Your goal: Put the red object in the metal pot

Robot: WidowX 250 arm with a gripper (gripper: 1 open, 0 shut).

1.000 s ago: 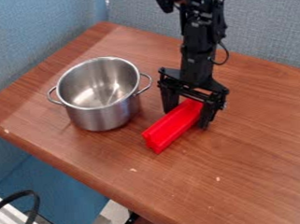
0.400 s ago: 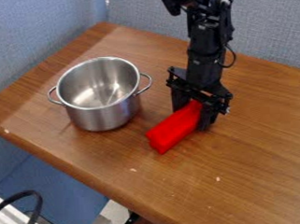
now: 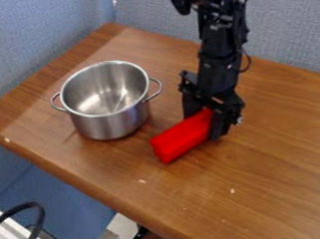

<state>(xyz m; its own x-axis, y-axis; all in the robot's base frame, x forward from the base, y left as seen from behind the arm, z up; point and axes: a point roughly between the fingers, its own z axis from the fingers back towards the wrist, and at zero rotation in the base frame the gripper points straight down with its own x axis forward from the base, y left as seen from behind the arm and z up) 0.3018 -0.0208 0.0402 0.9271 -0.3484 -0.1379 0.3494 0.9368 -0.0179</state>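
Note:
The red object [image 3: 177, 140] is a long red block lying at a slant on the wooden table, right of the metal pot [image 3: 108, 100]. The pot stands upright and empty, with a loop handle on each side. My gripper [image 3: 210, 117] comes straight down from above onto the block's far end. Its black fingers press against both sides of that end, so it is shut on the block. The block's near end points toward the table's front edge, a short gap away from the pot.
The wooden table [image 3: 246, 183] ends close in front of the pot and block, with a blue wall behind and to the left. A black cable [image 3: 18, 229] loops below the table's front-left edge.
The fingers have stayed around the far end of the red block. The block has shifted slightly to the left. The pot has not moved.

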